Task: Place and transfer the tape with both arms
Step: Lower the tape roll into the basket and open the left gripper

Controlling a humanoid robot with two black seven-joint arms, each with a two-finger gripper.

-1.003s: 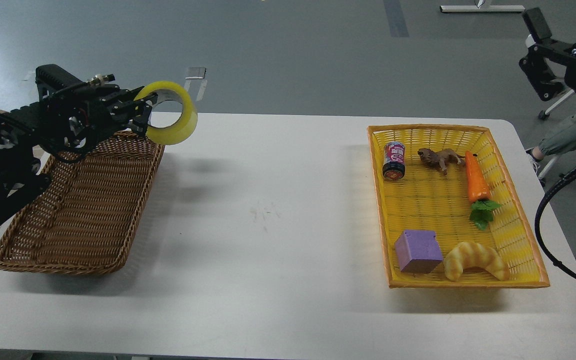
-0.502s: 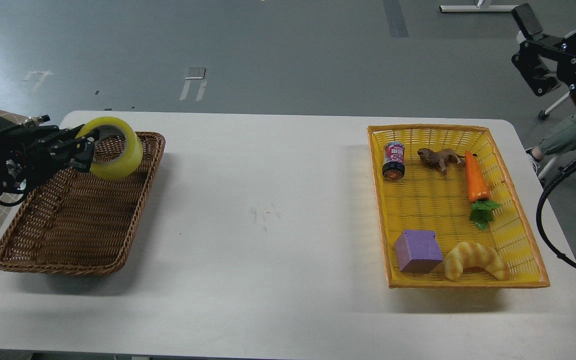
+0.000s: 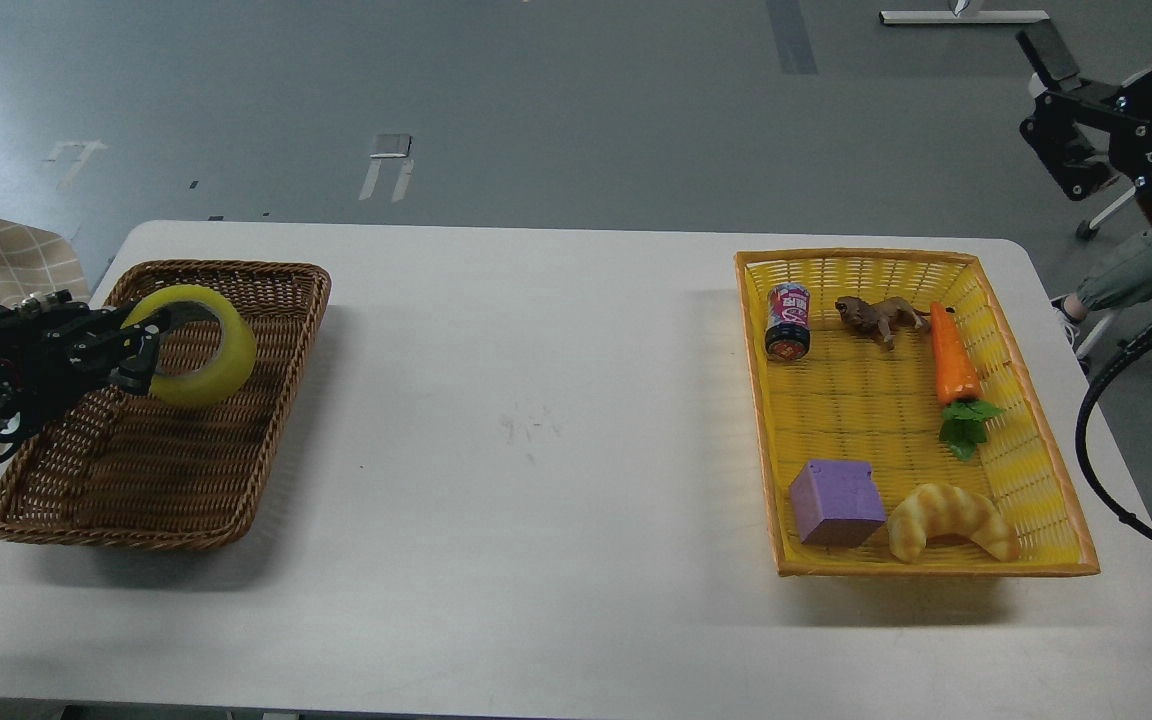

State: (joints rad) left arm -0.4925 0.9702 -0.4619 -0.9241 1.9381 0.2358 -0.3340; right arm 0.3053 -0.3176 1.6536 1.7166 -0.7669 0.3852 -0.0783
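Observation:
The yellow tape roll (image 3: 201, 347) is held over the brown wicker basket (image 3: 236, 470), close above its woven floor. My left gripper (image 3: 144, 352) comes in from the left edge and is shut on the roll's left rim, one finger inside the core. My right gripper (image 3: 1061, 110) is up at the top right, beyond the table's far right corner. It is open and holds nothing.
A yellow plastic basket (image 3: 766, 420) on the right holds a small can (image 3: 788, 320), a brown toy animal (image 3: 878, 316), a carrot toy (image 3: 954, 368), a purple block (image 3: 836, 502) and a croissant toy (image 3: 952, 520). Bare white table (image 3: 536, 430) lies between the baskets.
My left gripper has carried the tape down and to the left, from above the wicker basket's far right corner into the basket. My right gripper has drifted slightly left.

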